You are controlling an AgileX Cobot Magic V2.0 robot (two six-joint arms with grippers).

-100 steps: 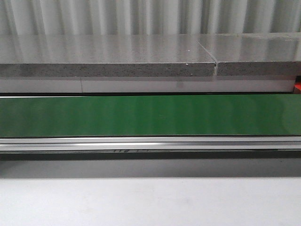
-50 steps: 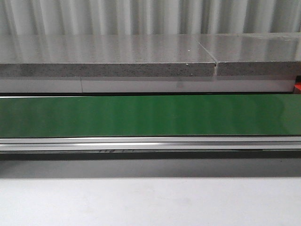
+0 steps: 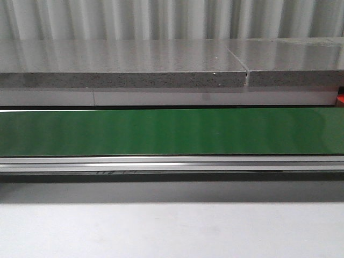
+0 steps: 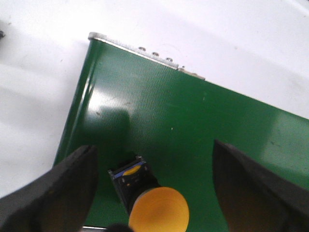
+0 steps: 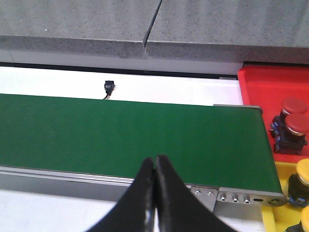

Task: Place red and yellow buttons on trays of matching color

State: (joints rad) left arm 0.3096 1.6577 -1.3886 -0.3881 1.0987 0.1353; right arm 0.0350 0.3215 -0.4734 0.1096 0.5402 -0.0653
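Note:
A yellow button [image 4: 159, 210] on a black base lies tipped over on the green belt [image 4: 183, 121], close to the belt's end. My left gripper [image 4: 153, 147] is open, with one finger on each side of the button and neither touching it. My right gripper [image 5: 155, 160] is shut on nothing above the belt's near rail. Beyond the belt's end, the red tray [image 5: 263, 84] holds two red buttons [image 5: 295, 116]. Beside it, the yellow tray [image 5: 284, 176] holds yellow buttons [image 5: 303, 173]. The front view shows a bare belt [image 3: 172, 131] and neither gripper.
A grey stone slab [image 3: 134, 64] runs behind the belt, above a white strip. A small black part [image 5: 109, 88] sits on that white strip. An aluminium rail [image 3: 172, 164] with screws edges the belt's near side. White tabletop [image 3: 172, 231] lies in front.
Faint dark marks under the near rail in the front view drift leftward. The rest of that view is unchanged.

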